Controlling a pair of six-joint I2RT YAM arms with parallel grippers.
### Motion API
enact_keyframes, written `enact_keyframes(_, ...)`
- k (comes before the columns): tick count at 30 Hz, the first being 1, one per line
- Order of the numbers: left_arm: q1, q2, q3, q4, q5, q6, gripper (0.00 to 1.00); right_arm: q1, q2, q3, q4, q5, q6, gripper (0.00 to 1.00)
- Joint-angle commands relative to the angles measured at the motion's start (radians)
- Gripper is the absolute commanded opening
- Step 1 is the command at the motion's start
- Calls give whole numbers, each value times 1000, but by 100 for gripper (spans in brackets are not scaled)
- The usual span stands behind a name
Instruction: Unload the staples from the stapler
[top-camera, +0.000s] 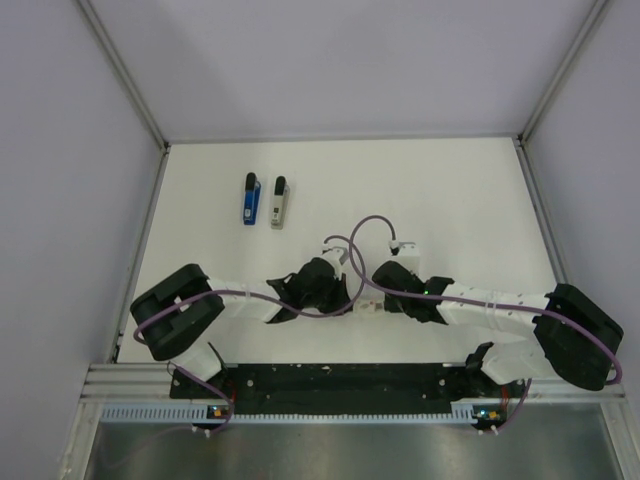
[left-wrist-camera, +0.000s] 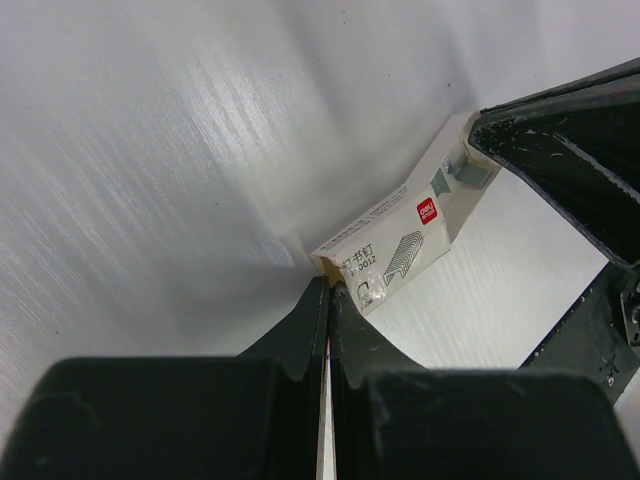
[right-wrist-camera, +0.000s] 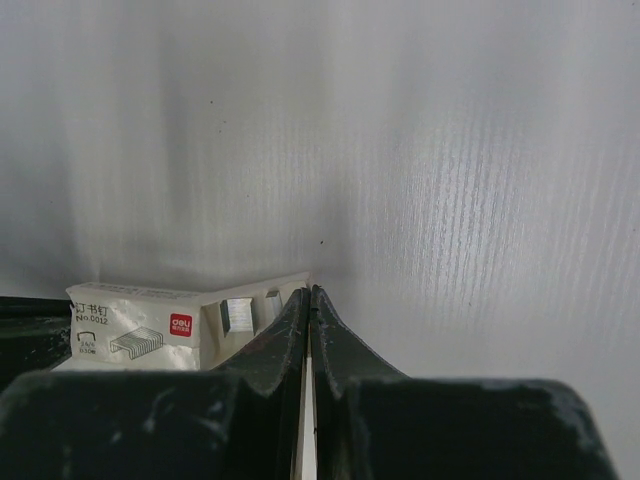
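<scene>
The blue stapler lies at the far left of the table, with a grey stapler lying just to its right. Both are far from the grippers. My left gripper (top-camera: 352, 298) and right gripper (top-camera: 386, 300) meet near the table's front over a small white staple box (top-camera: 368, 303). In the left wrist view my left gripper (left-wrist-camera: 331, 290) is shut on one corner of the box (left-wrist-camera: 385, 245). In the right wrist view my right gripper (right-wrist-camera: 310, 292) is shut on the edge of the box's open tray (right-wrist-camera: 240, 315), where staples show.
The right gripper's black fingers (left-wrist-camera: 570, 140) show at the upper right of the left wrist view. A purple cable (top-camera: 370, 235) loops over the wrists. Grey walls close off the table (top-camera: 450, 190) at the back and sides.
</scene>
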Motion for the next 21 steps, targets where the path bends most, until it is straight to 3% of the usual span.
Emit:
enact_keyframes(1,-14,-18,-25,20,-13,-17,0,14,-21,9,5,1,57,0)
enact_keyframes(21,-34,-48,-64,32,-44,-43,0,51,-41,-26,18,10,155,0)
